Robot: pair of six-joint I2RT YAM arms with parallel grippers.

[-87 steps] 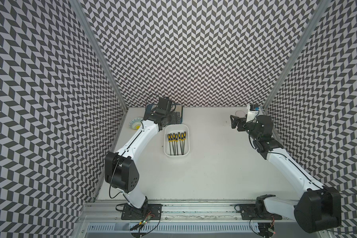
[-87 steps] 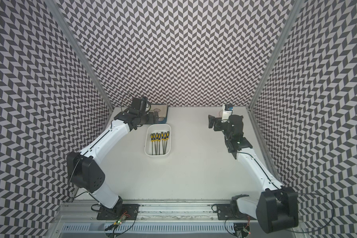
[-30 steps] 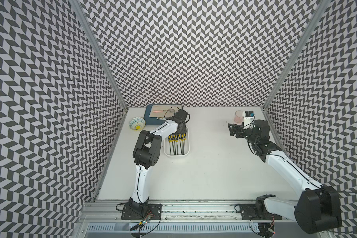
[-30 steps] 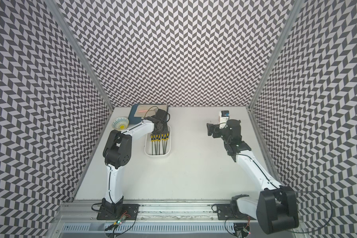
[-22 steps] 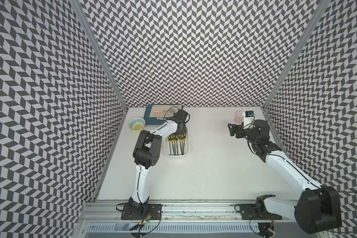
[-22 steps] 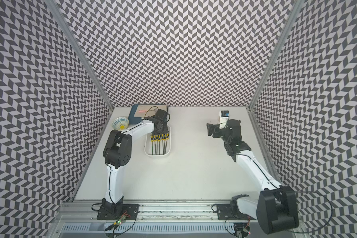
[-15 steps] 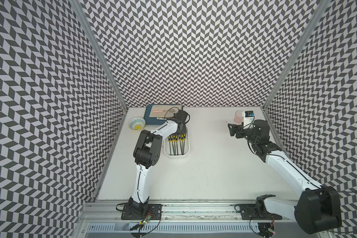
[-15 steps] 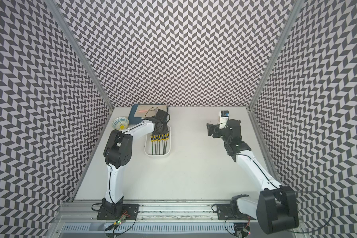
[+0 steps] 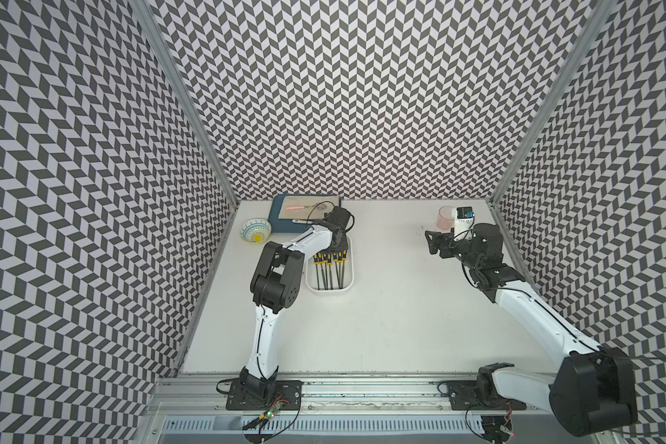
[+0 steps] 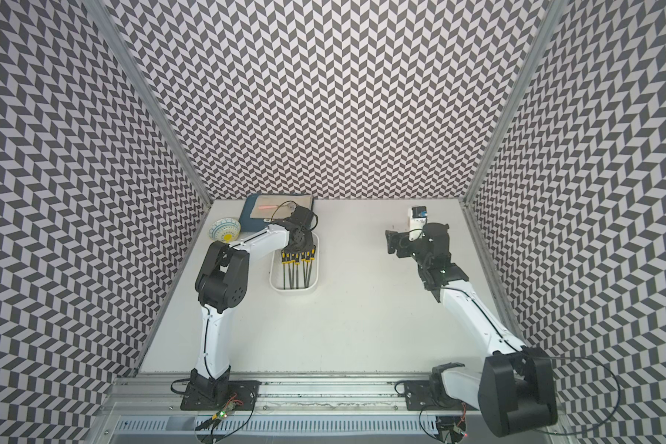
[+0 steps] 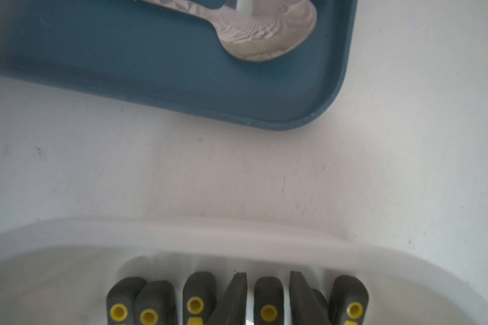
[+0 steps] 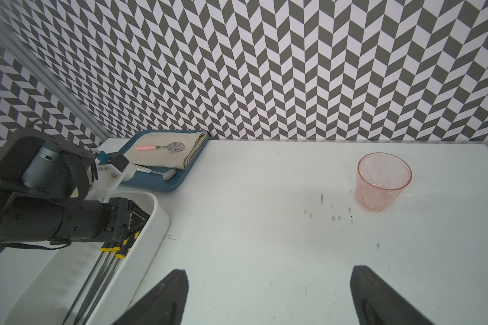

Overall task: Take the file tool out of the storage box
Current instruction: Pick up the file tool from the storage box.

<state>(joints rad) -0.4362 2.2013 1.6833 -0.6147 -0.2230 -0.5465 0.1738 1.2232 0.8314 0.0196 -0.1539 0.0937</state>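
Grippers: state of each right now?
Left gripper: jaws either side of one file handle in the storage box, grip cannot be told.
Right gripper: open, empty.

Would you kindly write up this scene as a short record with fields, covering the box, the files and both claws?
Container: white box on the table, in front of the blue tray
Contents: files side by side, black-and-yellow handles toward the tray
Left arm: left claw down in the box, fingers flanking one file handle; grip uncertain
Right arm: right claw open, empty, above the table near the pink cup
Progress: no file is out yet
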